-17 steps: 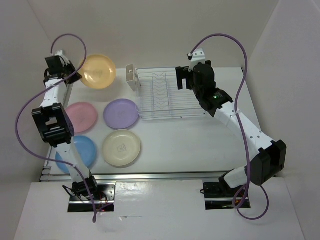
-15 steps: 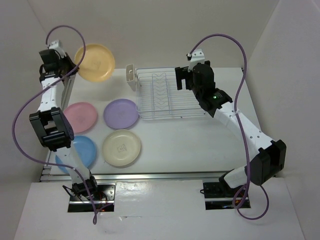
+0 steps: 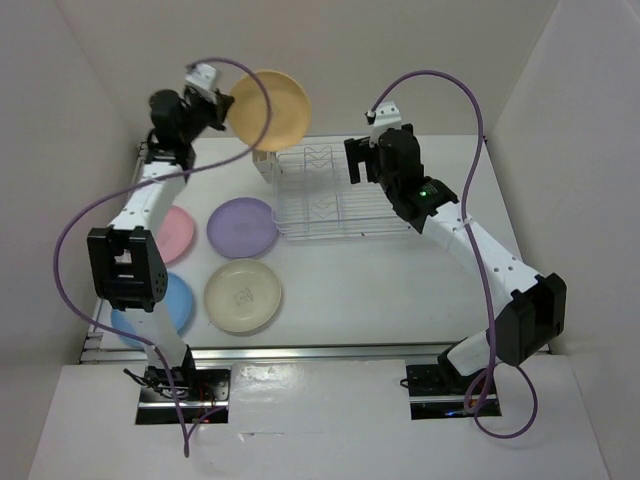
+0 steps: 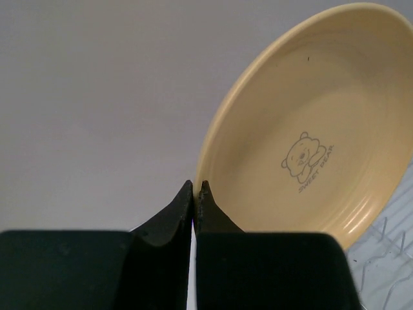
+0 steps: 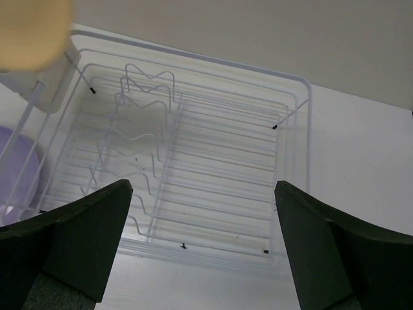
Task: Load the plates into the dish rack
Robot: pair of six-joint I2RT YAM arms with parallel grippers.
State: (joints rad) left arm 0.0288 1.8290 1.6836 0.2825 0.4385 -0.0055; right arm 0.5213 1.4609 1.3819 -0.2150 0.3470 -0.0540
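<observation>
My left gripper (image 3: 222, 103) is shut on the rim of the orange plate (image 3: 270, 109) and holds it tilted in the air, above the left end of the dish rack (image 3: 335, 190). In the left wrist view the plate (image 4: 310, 129) fills the right side, its rim pinched between the fingertips (image 4: 205, 194). My right gripper (image 3: 358, 160) is open and empty above the rack's right part; the rack (image 5: 193, 155) lies below it in the right wrist view. The lavender plate (image 3: 242, 227), pink plate (image 3: 178, 228), cream plate (image 3: 242, 295) and sky blue plate (image 3: 172, 305) lie flat on the table.
A white cutlery cup (image 3: 264, 162) stands at the rack's left end, partly behind the orange plate. White walls enclose the table at the back and both sides. A metal rail (image 3: 320, 352) runs along the near edge.
</observation>
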